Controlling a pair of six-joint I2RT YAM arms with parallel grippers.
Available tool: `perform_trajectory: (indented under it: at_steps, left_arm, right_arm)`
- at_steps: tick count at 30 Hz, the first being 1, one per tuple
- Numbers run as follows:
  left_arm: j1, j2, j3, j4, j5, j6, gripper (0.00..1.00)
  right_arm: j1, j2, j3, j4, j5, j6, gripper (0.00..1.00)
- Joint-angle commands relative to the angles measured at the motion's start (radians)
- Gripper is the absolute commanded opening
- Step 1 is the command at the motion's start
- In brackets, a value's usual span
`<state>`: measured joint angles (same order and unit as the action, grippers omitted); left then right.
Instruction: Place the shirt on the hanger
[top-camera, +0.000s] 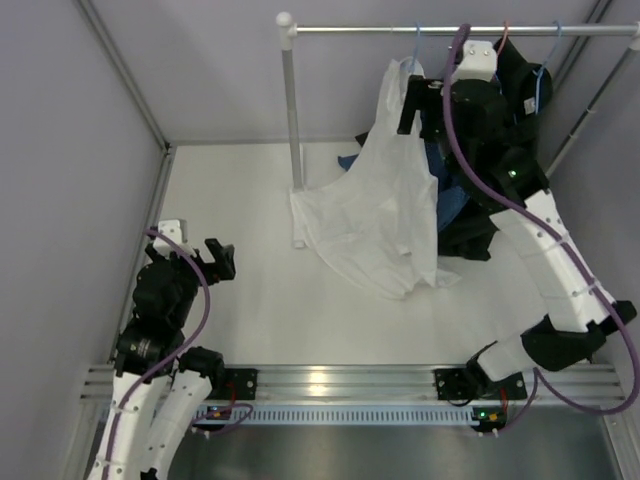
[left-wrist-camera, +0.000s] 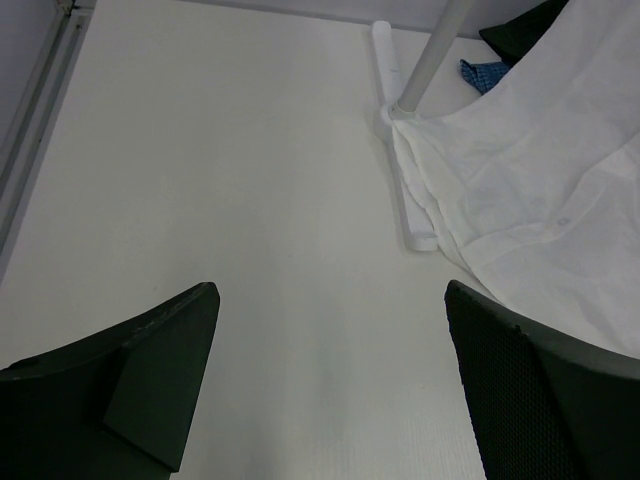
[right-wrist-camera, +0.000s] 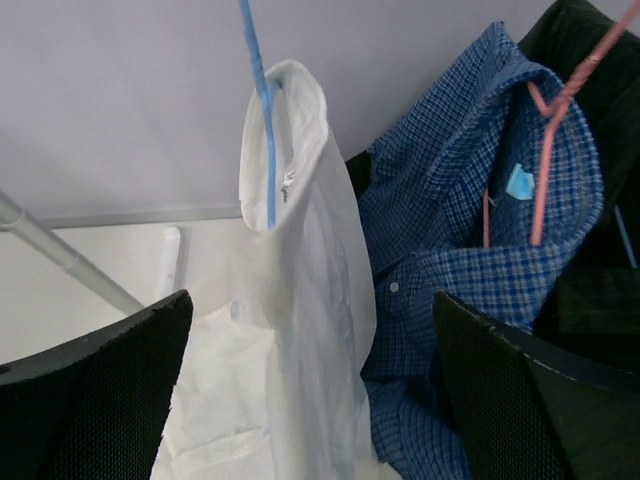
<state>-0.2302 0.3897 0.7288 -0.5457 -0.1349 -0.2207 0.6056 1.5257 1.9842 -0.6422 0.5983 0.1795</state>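
One shirt (right-wrist-camera: 305, 300) matters here, the plain white one. You find it up at the rail (top-camera: 400, 29), with its collar looped over the thin light-blue hanger (right-wrist-camera: 262, 130). The wire runs down into the collar opening. From there the cloth falls in a long fold, and its lower part spreads out on the bench (top-camera: 230, 200). One edge is bunched against the foot of the rack's upright post (left-wrist-camera: 425, 60).

Just beside it on the same rail hangs a blue patterned shirt (right-wrist-camera: 470, 230) on a red hanger (right-wrist-camera: 545, 150). A black garment (right-wrist-camera: 585, 30) sits behind that, at the far right.

Your right gripper (right-wrist-camera: 315, 340) is raised to collar height, facing the white shirt. Its two fingers are spread wide with nothing pinched between them. From the wrist view the shirt hangs just beyond the fingers; whether a fingertip touches the cloth you cannot tell.

Your left gripper (left-wrist-camera: 330, 370) hovers well above the bare bench on the left, well apart from the rack. It is also spread wide and holds nothing. The shirt's spread hem lies ahead of it and to its right.
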Motion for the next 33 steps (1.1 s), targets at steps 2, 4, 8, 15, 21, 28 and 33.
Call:
perform_trajectory:
  at_steps: [2,4,8,15,21,28,33]
  left_arm:
    - [0.058,0.054,0.012,0.026,0.014,-0.025,0.98]
    - [0.095,0.077,0.018,0.026,0.006,-0.025,0.98]
    - [0.144,0.094,0.027,0.026,0.003,-0.032,0.98]
    - [0.147,0.106,0.000,0.029,0.009,-0.022,0.98]
    - [0.147,0.137,-0.006,0.027,0.070,-0.008,0.98]
    - [0.138,0.104,-0.014,0.029,0.107,-0.006,0.98]
    - [0.135,0.080,-0.017,0.035,0.124,-0.009,0.98]
  right_arm:
    - [-0.018,-0.209,-0.105,0.036,-0.049,-0.041,1.00]
    - [-0.021,-0.327,-0.215,0.035,-0.054,-0.058,1.00]
    - [-0.021,-0.568,-0.457,0.036,-0.060,-0.058,1.00]
    - [-0.020,-0.959,-0.896,0.024,0.084,-0.107,1.00]
    - [-0.021,-1.122,-1.104,0.024,0.083,-0.071,0.99]
    - [-0.021,-1.184,-1.182,0.012,0.058,-0.045,0.99]
    - [-0.021,-1.202,-1.194,0.007,0.063,-0.041,0.99]
